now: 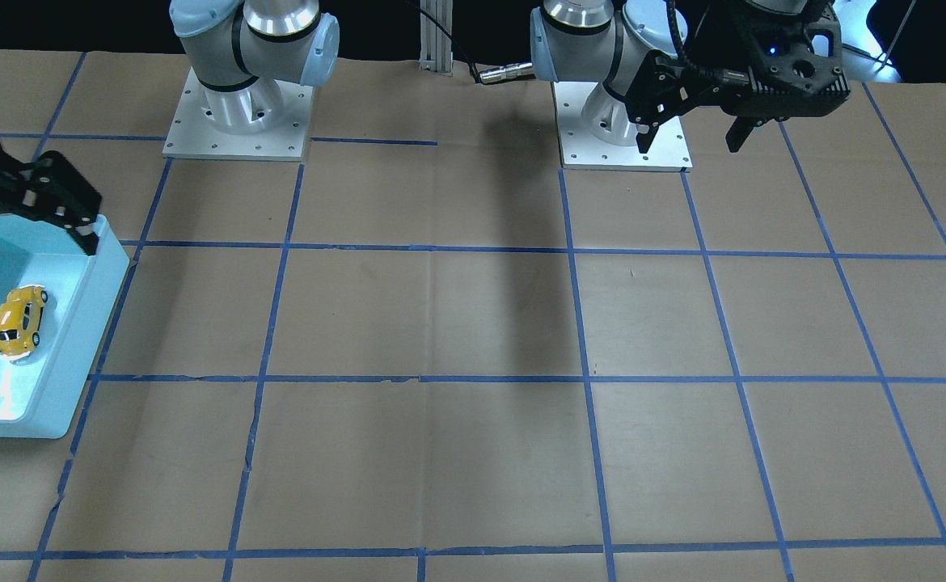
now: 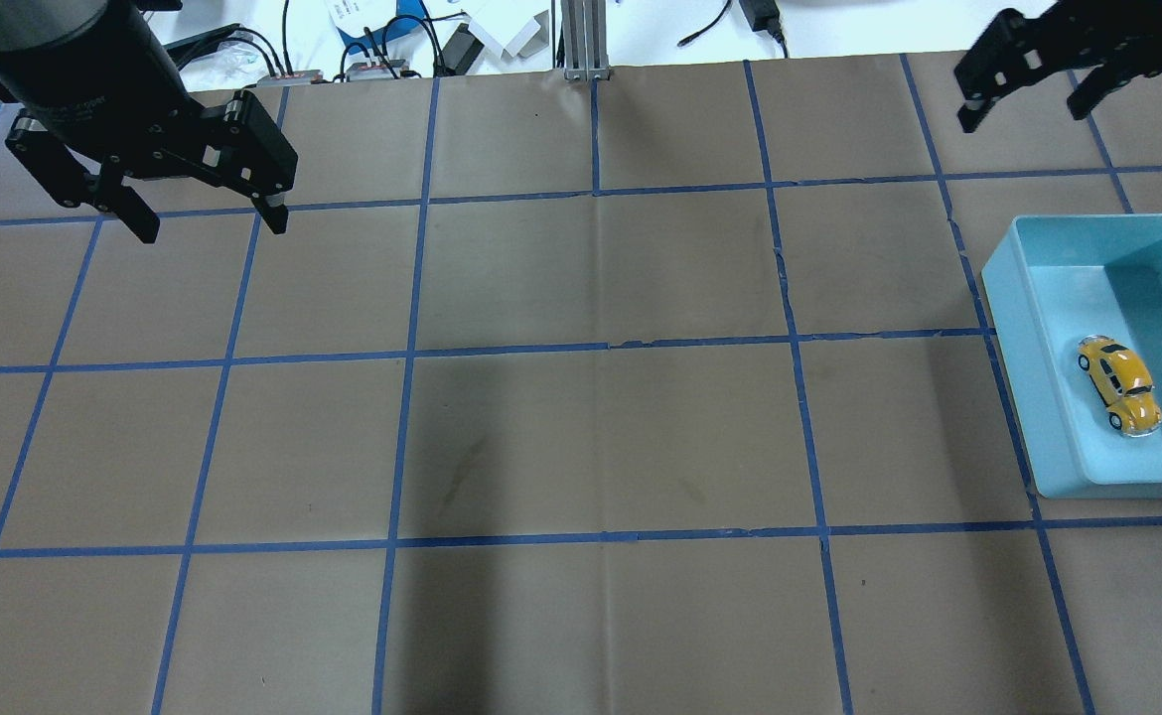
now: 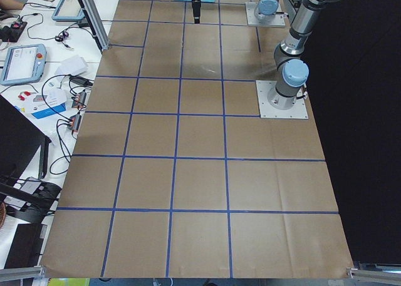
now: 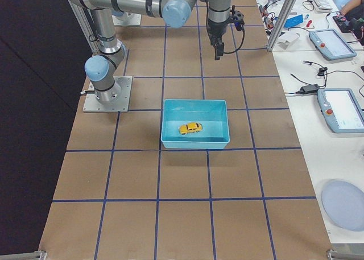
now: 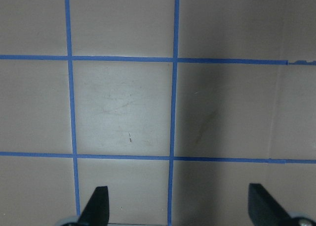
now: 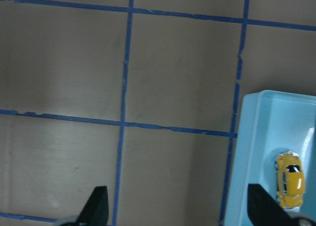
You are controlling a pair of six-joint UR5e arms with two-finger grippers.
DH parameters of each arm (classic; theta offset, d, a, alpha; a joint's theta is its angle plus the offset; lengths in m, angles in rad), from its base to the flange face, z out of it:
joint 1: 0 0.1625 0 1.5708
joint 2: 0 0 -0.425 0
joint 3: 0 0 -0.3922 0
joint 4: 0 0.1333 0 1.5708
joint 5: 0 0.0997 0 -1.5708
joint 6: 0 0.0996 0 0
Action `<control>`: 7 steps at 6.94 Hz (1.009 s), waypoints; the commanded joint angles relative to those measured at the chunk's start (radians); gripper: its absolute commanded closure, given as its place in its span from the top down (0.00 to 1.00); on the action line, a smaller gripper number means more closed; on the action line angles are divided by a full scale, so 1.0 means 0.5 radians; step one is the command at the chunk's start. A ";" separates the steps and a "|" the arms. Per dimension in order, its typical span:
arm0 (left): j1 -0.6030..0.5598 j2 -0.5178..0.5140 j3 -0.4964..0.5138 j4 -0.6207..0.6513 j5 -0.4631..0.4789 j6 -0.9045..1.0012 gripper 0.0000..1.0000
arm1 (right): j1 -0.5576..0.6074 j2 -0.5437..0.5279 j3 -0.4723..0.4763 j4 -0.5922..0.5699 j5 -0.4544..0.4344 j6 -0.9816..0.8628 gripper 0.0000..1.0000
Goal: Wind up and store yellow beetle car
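**Car (image 2: 1119,384) in bin (image 2: 1033,377), both hands empty**

The glossy, rounded yellow car lies on the floor of the smooth, pale-blue rectangular bin, on the paper-covered, blue-taped tabletop (image 2: 591,447). The left hand (image 2: 214,228) hangs with fingers wide apart, holding nothing. The right hand (image 2: 1022,116), likewise spread and empty, hangs beyond the bin.

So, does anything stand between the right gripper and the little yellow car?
Nothing visible does. The glossy yellow toy beetle car lies alone in the open-topped light blue plastic bin, and the right gripper, fingers open, hangs raised above the table.
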 commanded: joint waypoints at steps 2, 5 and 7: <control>0.002 -0.001 0.003 0.000 0.000 0.000 1.00 | 0.387 0.021 0.013 -0.002 -0.011 0.435 1.00; 0.002 0.002 -0.006 -0.003 0.003 0.000 1.00 | 0.498 0.039 0.044 -0.018 -0.033 0.443 1.00; 0.005 -0.013 0.000 0.012 0.012 -0.012 1.00 | 0.495 0.036 0.044 -0.015 -0.131 0.436 1.00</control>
